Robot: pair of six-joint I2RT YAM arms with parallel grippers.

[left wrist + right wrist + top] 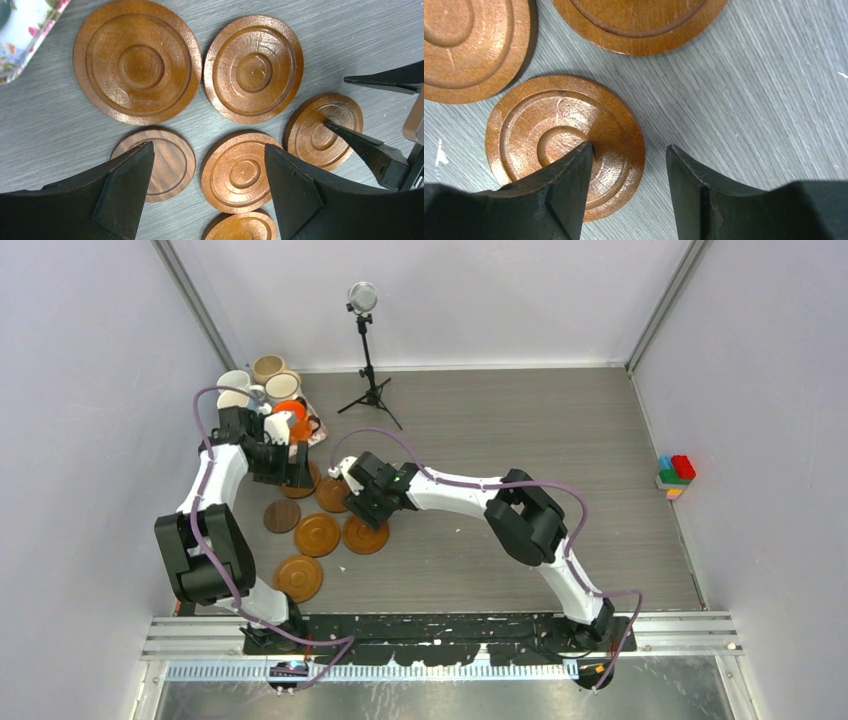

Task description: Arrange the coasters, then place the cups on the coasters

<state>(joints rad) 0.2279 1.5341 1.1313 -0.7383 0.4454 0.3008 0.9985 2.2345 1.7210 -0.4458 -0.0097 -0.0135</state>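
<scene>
Several round brown coasters lie in a loose cluster on the grey table. The left wrist view shows two large ones [137, 60] [253, 67], a darker one [162, 162] and a middle one [242, 172]. My left gripper [209, 147] hangs open above these, holding nothing. My right gripper [629, 146] is open and straddles the right edge of one coaster [549, 135]; one fingertip [585, 147] is over its centre, the other over bare table. In the top view the same coaster [367, 538] lies under the right gripper [362, 508]. The cups, one of them orange [291, 410], stand grouped at the back left.
A floral tray [20, 35] lies just behind the coasters under the cups. A microphone stand [366, 350] is at the back centre. Toy bricks [676, 475] sit at the far right by the wall. My left gripper [287, 465] partly covers the rearmost coaster.
</scene>
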